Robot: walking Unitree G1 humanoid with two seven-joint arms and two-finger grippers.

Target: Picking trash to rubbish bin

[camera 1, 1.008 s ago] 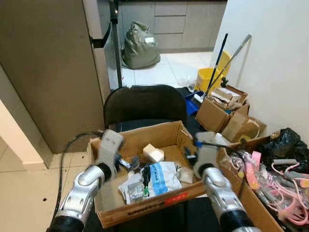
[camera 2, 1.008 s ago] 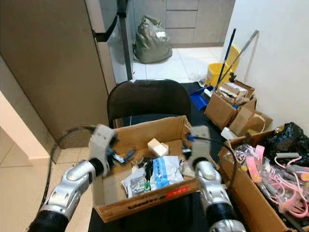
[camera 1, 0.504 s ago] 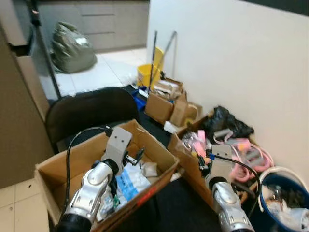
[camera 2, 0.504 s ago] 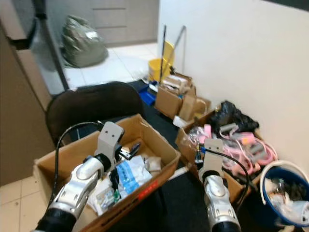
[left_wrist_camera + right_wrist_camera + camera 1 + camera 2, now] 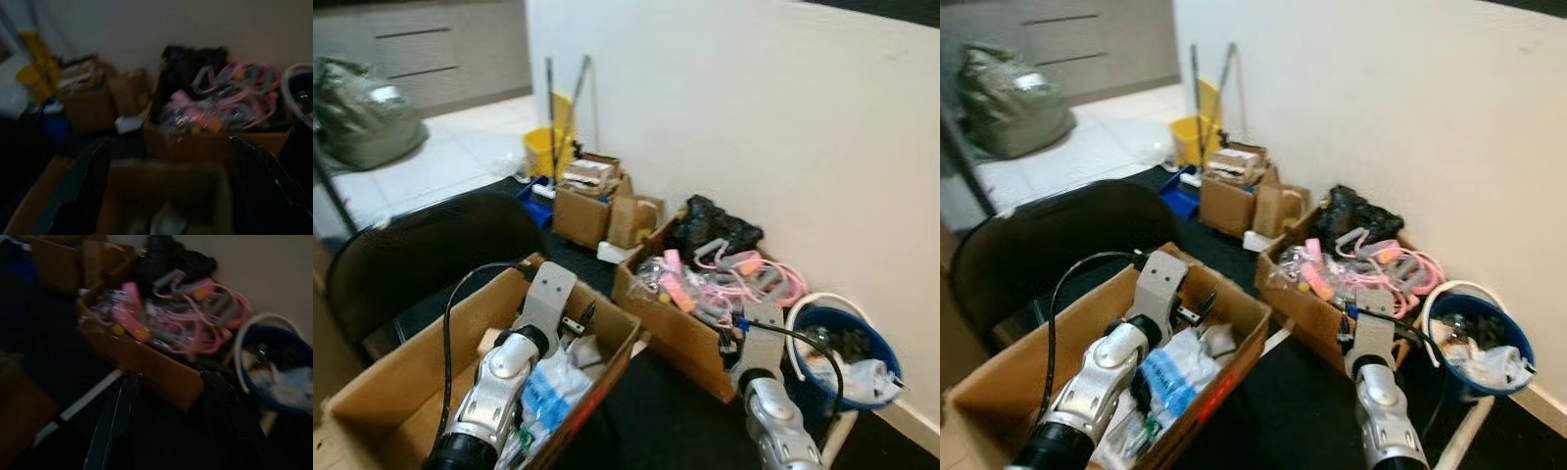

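- You are still before a pick, by my reading: the left gripper [image 5: 582, 318] hangs over the near cardboard box [image 5: 382, 401] of papers and wrappers, while the blue bin [image 5: 1474, 343] stands by the wall on your right, already holding crumpled trash.
- Left fingers [image 5: 80, 188] stand spread in the wrist view, with nothing between them (so no trash is in hand yet).
- Right gripper [image 5: 168, 423] hovers near the box of pink cords [image 5: 680, 318], its fingers parted and empty too.
- Next move, I judge: keep turning right, away from the near box and towards the bin's side.
- Both wrist views are dark and blurred; the near box's contents are partly hidden behind your left arm.
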